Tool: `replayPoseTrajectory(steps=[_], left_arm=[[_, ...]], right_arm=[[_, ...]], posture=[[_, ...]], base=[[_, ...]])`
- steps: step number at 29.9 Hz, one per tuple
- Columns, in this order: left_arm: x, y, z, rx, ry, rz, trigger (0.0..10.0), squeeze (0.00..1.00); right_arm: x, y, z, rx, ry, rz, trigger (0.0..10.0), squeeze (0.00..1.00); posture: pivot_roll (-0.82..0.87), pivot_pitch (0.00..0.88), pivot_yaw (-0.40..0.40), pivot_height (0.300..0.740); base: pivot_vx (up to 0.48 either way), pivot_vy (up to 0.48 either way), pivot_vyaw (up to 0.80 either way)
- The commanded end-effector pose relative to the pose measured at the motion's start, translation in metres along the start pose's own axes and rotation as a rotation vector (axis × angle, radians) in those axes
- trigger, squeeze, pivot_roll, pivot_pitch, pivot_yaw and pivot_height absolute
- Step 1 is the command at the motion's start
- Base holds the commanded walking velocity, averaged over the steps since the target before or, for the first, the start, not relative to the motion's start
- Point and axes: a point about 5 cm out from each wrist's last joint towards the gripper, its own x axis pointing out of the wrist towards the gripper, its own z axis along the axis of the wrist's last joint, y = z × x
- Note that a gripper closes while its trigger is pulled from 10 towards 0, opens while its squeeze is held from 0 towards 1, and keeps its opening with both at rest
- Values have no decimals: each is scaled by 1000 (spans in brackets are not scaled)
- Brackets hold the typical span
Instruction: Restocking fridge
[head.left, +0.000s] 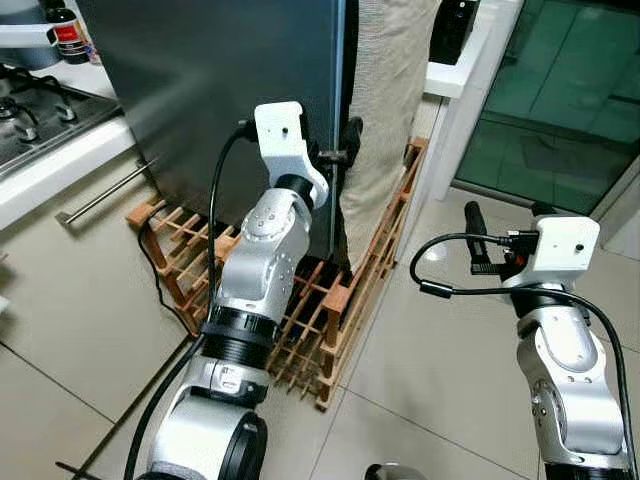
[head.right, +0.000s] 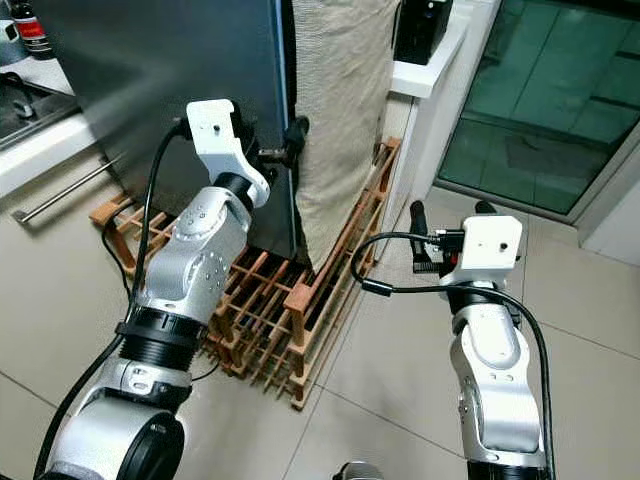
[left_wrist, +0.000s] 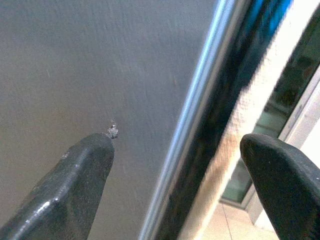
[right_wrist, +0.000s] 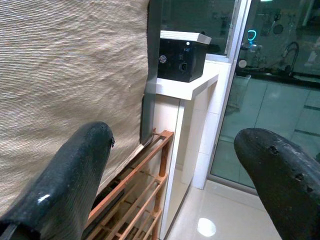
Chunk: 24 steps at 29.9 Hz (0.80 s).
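Two silver arms face a dark grey fridge (head.left: 220, 90) in a tiled kitchen. L pincer (head.left: 340, 150) is raised at the fridge door's right edge, its black fingers (left_wrist: 75, 185) spread wide either side of the door's bright metal edge strip (left_wrist: 195, 115), gripping nothing; whether a tip touches the panel can't be told. R pincer (head.left: 505, 232) hangs at about 4 o'clock from the left one, well apart from the fridge, fingers (right_wrist: 70, 175) spread and empty, aimed past a beige woven cloth (head.left: 385, 100) hanging just beside the fridge at its 3 o'clock. Wooden rack (head.left: 330, 310) sits on the floor at 6 o'clock below door and cloth, against the fridge base. White ledge (right_wrist: 192, 86) at 2 o'clock carries a black box-shaped appliance (right_wrist: 182, 55). Gas hob (head.left: 40, 110) on the tabletop at 9 o'clock, w/ a dark bottle (head.left: 65, 30) at 10 o'clock. Green-tinted glass door (head.left: 555, 90) at 3 o'clock.
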Motion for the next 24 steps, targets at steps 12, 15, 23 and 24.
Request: replayPoseTrajectory(steps=[12,15,23,24], left_arm=[[-9,-18,-15,-63,88,-70,10000,0],[-9,-22,-17,-86,101,-95,10000,0],[-9,-30,-18,-119,135,-153,10000,0],[-9,-30,-18,-119,135,-153,10000,0]], right_arm=[[0,2,1,0,-3,14,10000,0],[0,2,1,-1,-3,17,10000,0],[1,2,1,-5,-6,16,10000,0],[1,2,1,-5,-6,16,10000,0]], posture=[[-202,4,34,740],[-204,3,35,740],[-209,6,41,740],[-209,6,41,740]], base=[[0,0,0],[0,0,0],[0,0,0],[0,0,0]])
